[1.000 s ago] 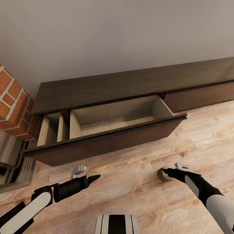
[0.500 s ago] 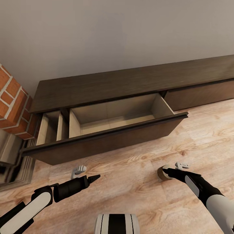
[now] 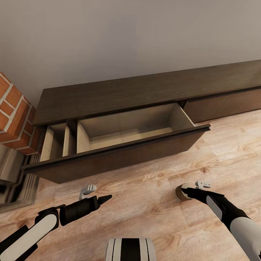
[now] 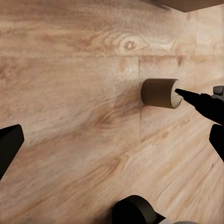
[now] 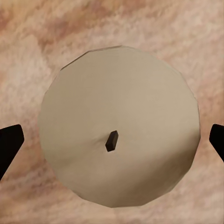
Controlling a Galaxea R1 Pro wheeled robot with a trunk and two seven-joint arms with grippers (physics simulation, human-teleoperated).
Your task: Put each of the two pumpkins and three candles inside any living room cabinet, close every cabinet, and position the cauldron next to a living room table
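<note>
A beige-grey candle (image 3: 180,194) sits on the wood floor in front of the cabinet (image 3: 145,90). My right gripper (image 3: 194,187) is open, with one finger on each side of the candle. In the right wrist view the candle's (image 5: 119,107) round top and dark wick face the camera, and the fingertips (image 5: 9,142) stand well apart at its sides. The left wrist view shows the candle (image 4: 160,93) with a right finger's tip (image 4: 186,94) at its end. My left gripper (image 3: 97,194) hangs open and empty over the floor to the left. The cabinet's long drawer (image 3: 127,134) is pulled out and holds nothing.
A brick fireplace (image 3: 14,112) with a stone hearth stands at the left, against the cabinet's end. The drawer's dark front (image 3: 119,156) juts over the floor ahead of both grippers. A shut drawer front (image 3: 224,105) follows to the right. My base (image 3: 130,250) shows at the bottom.
The whole picture has shifted slightly, so the camera moved a little. Both arms and the candle hold the same places.
</note>
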